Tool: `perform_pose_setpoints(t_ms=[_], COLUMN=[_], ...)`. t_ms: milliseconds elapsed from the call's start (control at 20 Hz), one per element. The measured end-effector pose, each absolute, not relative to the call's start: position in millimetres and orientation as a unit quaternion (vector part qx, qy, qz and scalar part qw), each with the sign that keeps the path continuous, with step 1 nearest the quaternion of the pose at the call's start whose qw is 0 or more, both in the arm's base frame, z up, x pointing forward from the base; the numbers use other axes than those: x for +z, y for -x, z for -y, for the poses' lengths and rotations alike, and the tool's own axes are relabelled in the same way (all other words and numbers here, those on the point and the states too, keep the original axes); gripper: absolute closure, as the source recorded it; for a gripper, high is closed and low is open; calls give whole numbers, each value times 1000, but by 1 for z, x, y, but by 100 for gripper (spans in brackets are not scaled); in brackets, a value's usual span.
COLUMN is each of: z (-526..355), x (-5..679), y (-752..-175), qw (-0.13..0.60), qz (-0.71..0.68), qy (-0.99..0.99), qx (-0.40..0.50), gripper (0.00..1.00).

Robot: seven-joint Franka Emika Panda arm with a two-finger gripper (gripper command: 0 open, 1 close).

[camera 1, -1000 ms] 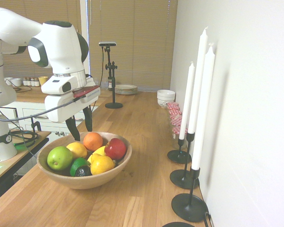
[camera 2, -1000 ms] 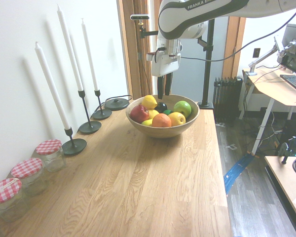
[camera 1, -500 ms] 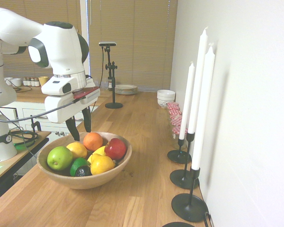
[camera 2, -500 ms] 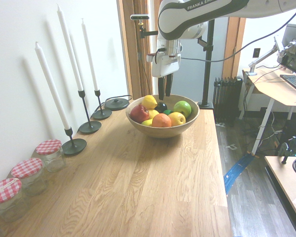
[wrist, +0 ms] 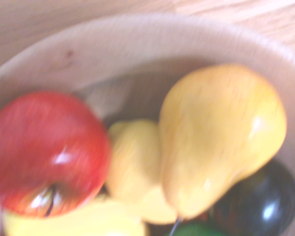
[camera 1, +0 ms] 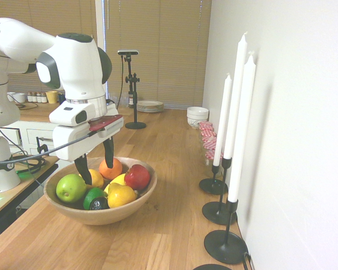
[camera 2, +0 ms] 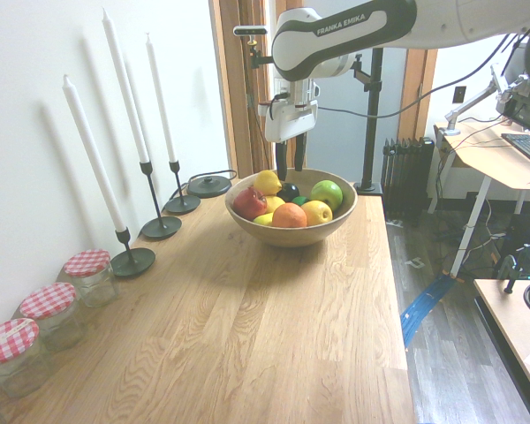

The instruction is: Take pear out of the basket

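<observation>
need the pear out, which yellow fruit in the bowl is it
The pear is the large tapering one beside the red apple; the other yellow fruits are rounder.

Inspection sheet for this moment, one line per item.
Surface: wooden worktop, bare grain around the basket.
Job's things: pear lies in the basket, beside the red apple; not gripped.
Clutter: green apple, orange and other fruit in the basket; white candles by the wall; checked-lid jars.
Grippers: gripper open, pointing down over the basket, holding nothing.
Cables: one on the robot arm, another on the worktop near the basket.
Surroundings: stacked plates, closed blinds.
</observation>
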State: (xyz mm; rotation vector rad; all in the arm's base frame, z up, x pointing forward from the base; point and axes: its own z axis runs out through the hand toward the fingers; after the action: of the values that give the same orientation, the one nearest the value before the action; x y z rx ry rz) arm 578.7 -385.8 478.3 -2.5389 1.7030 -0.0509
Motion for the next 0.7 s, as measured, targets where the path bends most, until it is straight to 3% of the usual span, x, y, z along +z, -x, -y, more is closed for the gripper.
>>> perform_pose_setpoints(t_ms=[700], z=[414], x=[460], y=[-633], qw=[31], qz=[-551], qy=[834], qx=[0], gripper=[0])
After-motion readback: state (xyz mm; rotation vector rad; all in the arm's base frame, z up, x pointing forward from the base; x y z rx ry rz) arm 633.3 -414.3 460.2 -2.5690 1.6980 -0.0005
